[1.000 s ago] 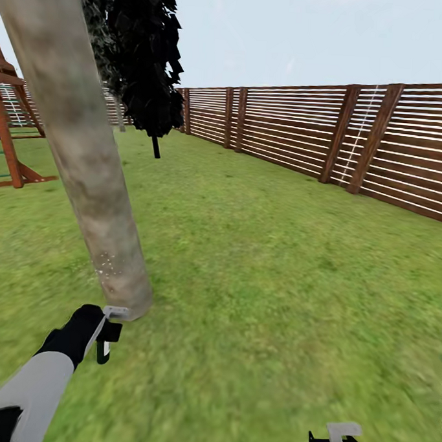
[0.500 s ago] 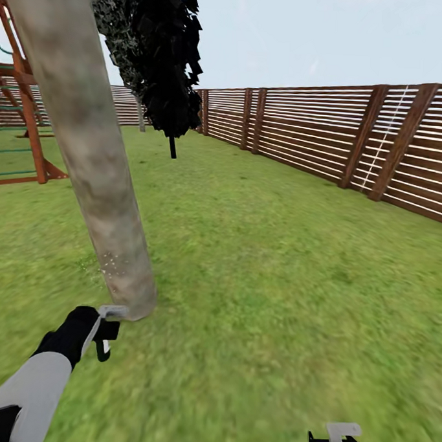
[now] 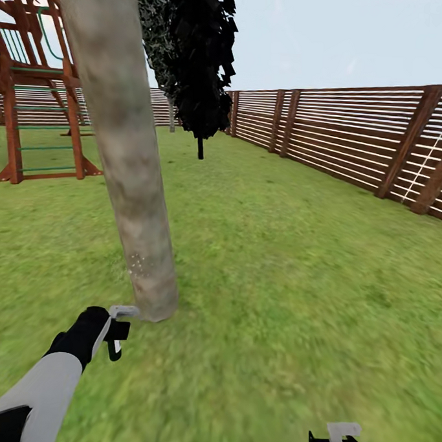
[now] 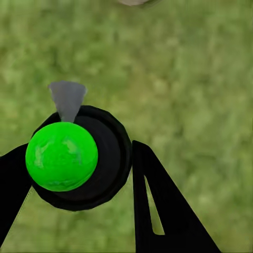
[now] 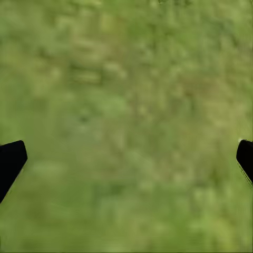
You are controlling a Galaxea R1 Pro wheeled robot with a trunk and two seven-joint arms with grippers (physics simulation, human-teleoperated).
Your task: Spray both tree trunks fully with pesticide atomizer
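Pesticide atomizer (image 4: pixel 79 158): clamped between the two black fingers (image 4: pixel 163 211) of the left gripper; round dark body with a bright green cap and a grey cone-shaped nozzle, seen from the left wrist over blurred grass.
Left gripper (image 3: pixel 116 335): held low at near left, just short of the trunk base; jaws closed against the atomizer's sides; black wrist and grey forearm running to the near left corner.
Tree trunk (image 3: pixel 124 151): thick column of mottled grey-beige bark rising from the lawn at left of centre, tilted in the head view; patch of small pale specks low on the bark, just above the base.
Right gripper (image 3: pixel 336 441): low at near right edge, well apart from the trunk; fingers spread wide, nothing between them, only fingertips (image 5: pixel 11 161) at the sides of the right wrist view, above grass.
Lawn (image 3: pixel 277 263): wide green grass stretching to the far fence.
Fence (image 3: pixel 354 144): brown horizontal slats with darker posts, running along the right side and across the far end.
Black-leaved tree (image 3: pixel 200 58): dark cone-shaped foliage on a thin dark stem, far beyond the trunk.
Play frame (image 3: pixel 33 88): red-brown wooden structure with green rungs, far left on the grass.
Sky (image 3: pixel 341 33): pale blue-grey above the fence line.
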